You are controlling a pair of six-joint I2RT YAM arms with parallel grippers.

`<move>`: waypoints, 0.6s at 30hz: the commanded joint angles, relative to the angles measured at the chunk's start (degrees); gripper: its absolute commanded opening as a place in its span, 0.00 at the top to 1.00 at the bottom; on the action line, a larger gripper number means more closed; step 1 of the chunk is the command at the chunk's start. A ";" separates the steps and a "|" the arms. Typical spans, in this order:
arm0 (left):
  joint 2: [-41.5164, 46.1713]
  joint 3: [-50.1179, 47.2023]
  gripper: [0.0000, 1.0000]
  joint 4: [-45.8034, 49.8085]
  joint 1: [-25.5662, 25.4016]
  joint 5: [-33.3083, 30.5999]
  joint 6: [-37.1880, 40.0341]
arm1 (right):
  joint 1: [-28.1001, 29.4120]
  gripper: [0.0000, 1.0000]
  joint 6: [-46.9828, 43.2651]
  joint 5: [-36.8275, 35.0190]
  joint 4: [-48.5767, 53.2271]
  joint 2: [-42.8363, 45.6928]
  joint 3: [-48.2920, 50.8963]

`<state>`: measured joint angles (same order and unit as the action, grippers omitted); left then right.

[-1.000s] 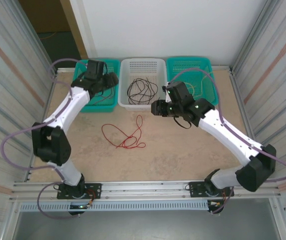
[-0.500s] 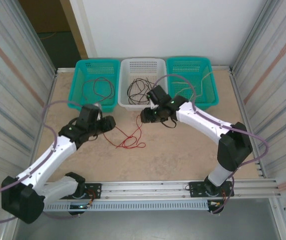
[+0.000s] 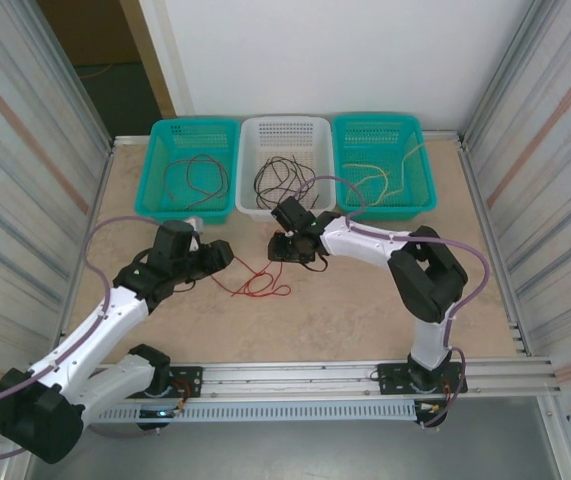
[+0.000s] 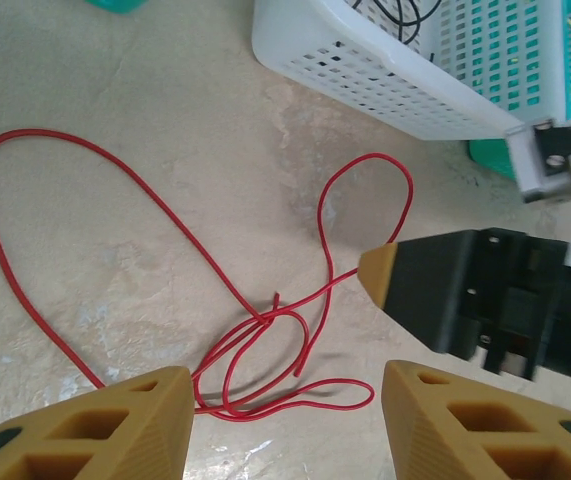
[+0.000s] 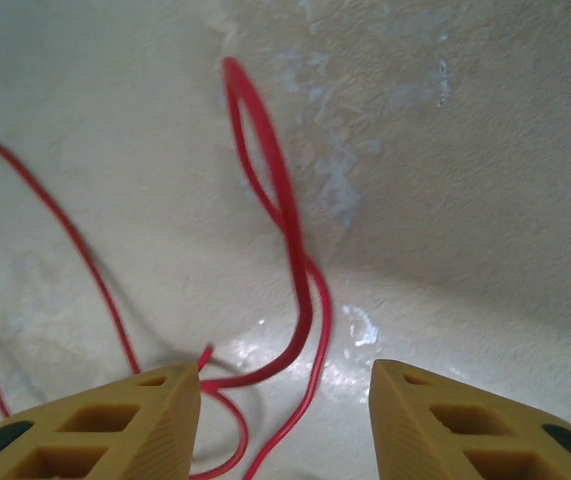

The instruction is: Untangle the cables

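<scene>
Both arms have swung down from the baskets within the last second and now lean low over the red cable (image 3: 255, 278). It has not shifted, and lies on the bare table (image 3: 365, 310) just in front of the white basket (image 3: 285, 120). The cable is looped over itself in a loose knot, with one long bow trailing left and a narrow loop reaching toward the basket. The left hand (image 3: 217, 256) hovers at the bow side, its fingers spread with nothing between them and the knot on the table beneath the gap. The right hand (image 3: 287, 246) hangs over the narrow loop, its fingers likewise parted and empty. By the look of it, each is posed to take one side of the tangle and draw it apart. Behind them, reddish cables (image 3: 197, 175) rest in the left teal basket (image 3: 195, 122), black cables (image 3: 285, 180) in the white one and pale yellow cables (image 3: 370, 178) in the right teal basket (image 3: 377, 117), apparently sorted by colour. The narrow loop arches up off the table, which may make a clean pinch easier. The two hands are close together, and the white basket's front wall stands just behind the right one.
</scene>
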<state>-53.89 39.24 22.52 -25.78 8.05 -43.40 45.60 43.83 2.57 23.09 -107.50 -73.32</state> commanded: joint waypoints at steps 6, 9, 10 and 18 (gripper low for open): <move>2.58 -0.67 0.44 -2.09 0.14 2.26 0.91 | -0.43 0.80 -0.15 -1.15 -3.52 -3.21 -3.47; 1.80 -0.18 0.43 -2.65 0.16 2.84 1.57 | -0.07 0.97 -2.03 -0.46 -3.50 -1.61 -3.34; 1.53 -0.07 0.42 -2.81 0.12 3.04 1.84 | 0.29 1.00 -2.80 -0.54 -3.28 -0.13 -3.04; 1.46 0.14 0.25 -12.76 -3.37 8.46 6.28 | 4.23 1.00 -11.62 -1.45 0.48 17.09 -2.62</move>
<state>-52.82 38.83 16.03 -27.35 13.19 -40.64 48.99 36.93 1.34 21.34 -97.41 -74.67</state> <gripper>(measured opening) 0.737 0.052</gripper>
